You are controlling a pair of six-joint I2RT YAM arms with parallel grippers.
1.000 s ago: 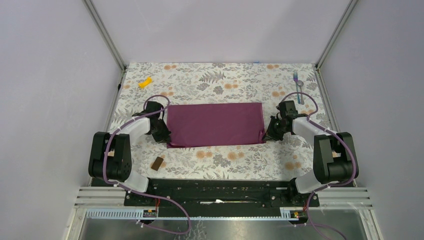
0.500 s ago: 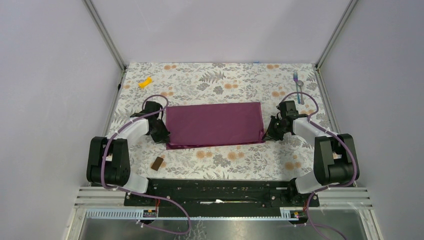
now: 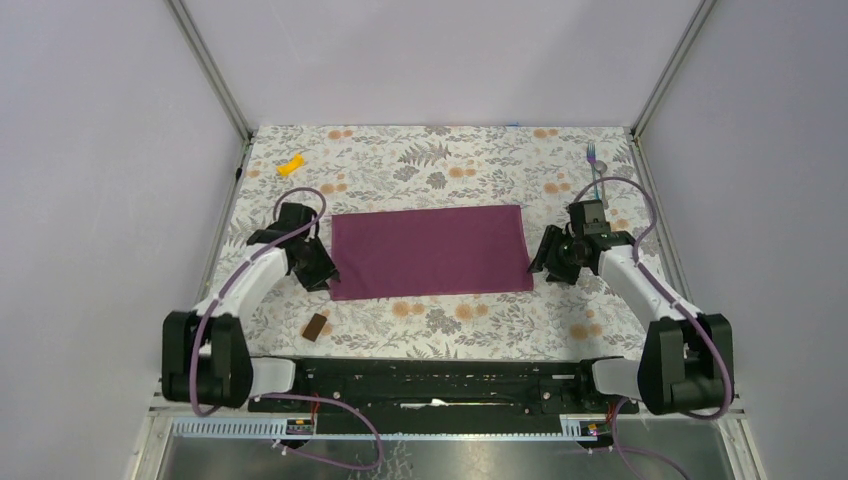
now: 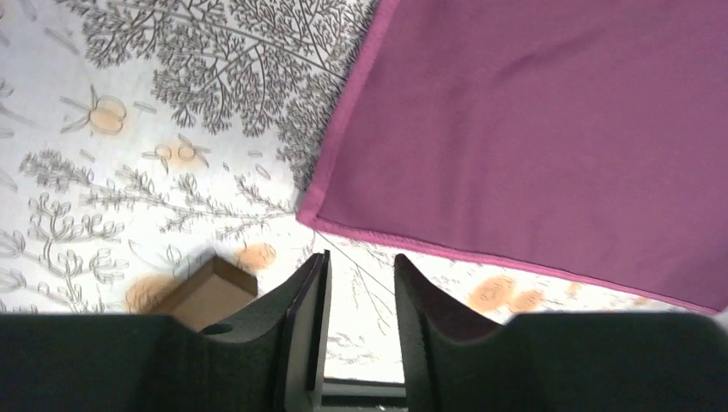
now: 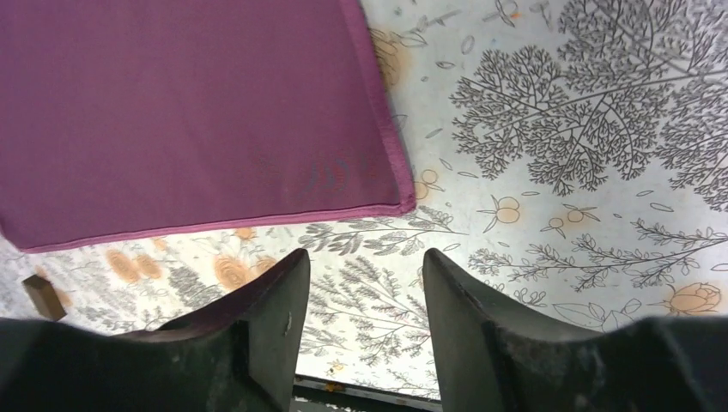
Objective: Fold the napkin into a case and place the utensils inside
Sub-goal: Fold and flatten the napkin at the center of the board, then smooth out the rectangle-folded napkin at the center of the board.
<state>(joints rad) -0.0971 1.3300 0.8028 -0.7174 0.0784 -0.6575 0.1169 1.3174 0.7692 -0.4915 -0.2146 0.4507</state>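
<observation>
The plum-magenta napkin [image 3: 430, 252] lies flat on the floral table as a wide folded rectangle. In the left wrist view the napkin's [image 4: 532, 129] near-left corner is just ahead of my fingertips, and my left gripper [image 4: 361, 257] is open with nothing between its jaws. My left gripper [image 3: 322, 270] sits beside that corner in the top view. My right gripper [image 3: 548, 262] is at the near-right corner, also open and empty [image 5: 365, 253], with the napkin's [image 5: 189, 112] corner just ahead of it. The utensils [image 3: 594, 165] lie at the far right, partly behind the right arm's cable.
A small yellow piece [image 3: 291, 165] rests at the far left of the table. A brown block [image 3: 316, 326] lies near the front left, also seen as a brown block [image 4: 206, 292] behind my left finger. Grey walls close in both sides.
Both grippers have opened and let go of the napkin's near corners. Both arms have drawn slightly outward, away from the cloth, which now lies flat.
</observation>
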